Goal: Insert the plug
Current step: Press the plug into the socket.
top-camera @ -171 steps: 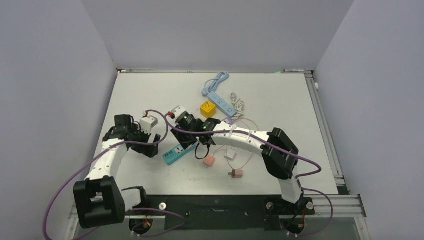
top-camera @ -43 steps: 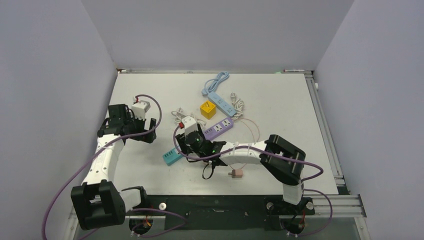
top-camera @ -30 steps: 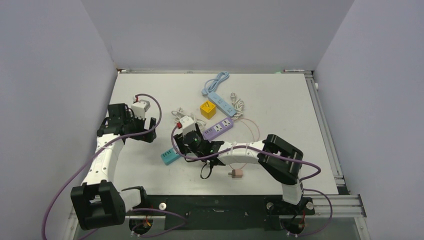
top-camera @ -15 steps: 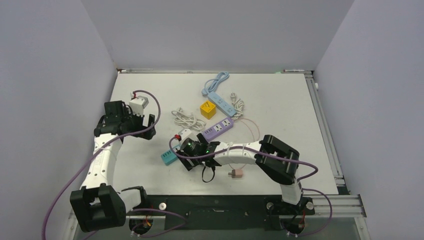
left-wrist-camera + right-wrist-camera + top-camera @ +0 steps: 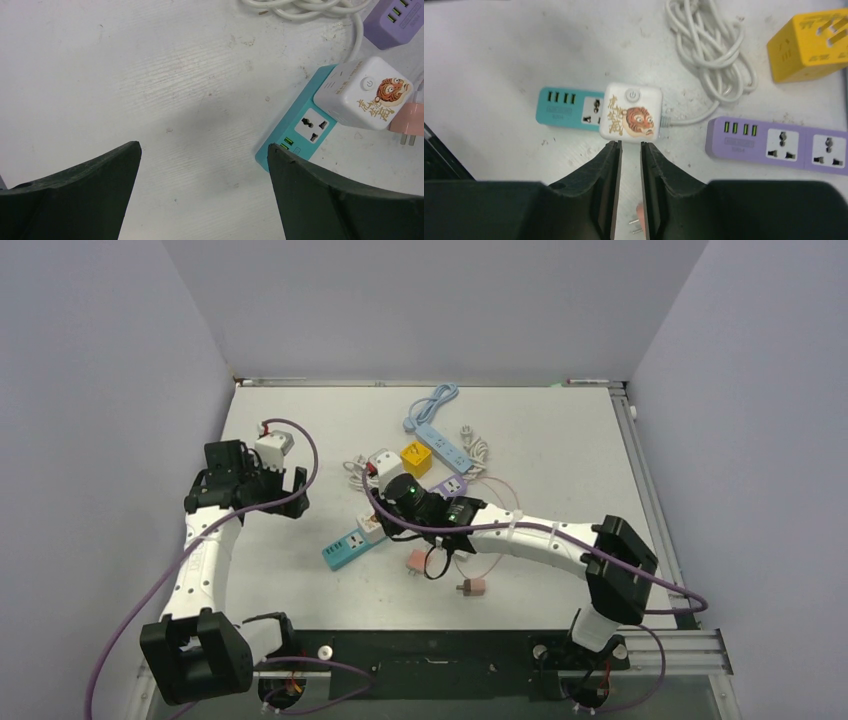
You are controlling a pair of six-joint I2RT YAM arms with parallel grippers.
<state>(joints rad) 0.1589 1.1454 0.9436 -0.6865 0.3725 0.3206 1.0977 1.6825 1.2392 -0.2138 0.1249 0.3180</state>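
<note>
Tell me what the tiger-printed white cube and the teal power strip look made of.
Tiger-printed white cube: likely moulded plastic, smooth and slightly glossy, with rounded edges and a printed face. Teal power strip: likely hard plastic too, matte, uniform colour, with a white socket panel.

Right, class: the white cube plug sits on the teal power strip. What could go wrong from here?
1. The white cube sits on the teal strip, but full seating can't be confirmed; it may pop loose.
2. The strip's white cord lies coiled nearby; a snag from the right gripper could tug the cube out.
3. The pink plug lies beside the strip and could get knocked.
</note>
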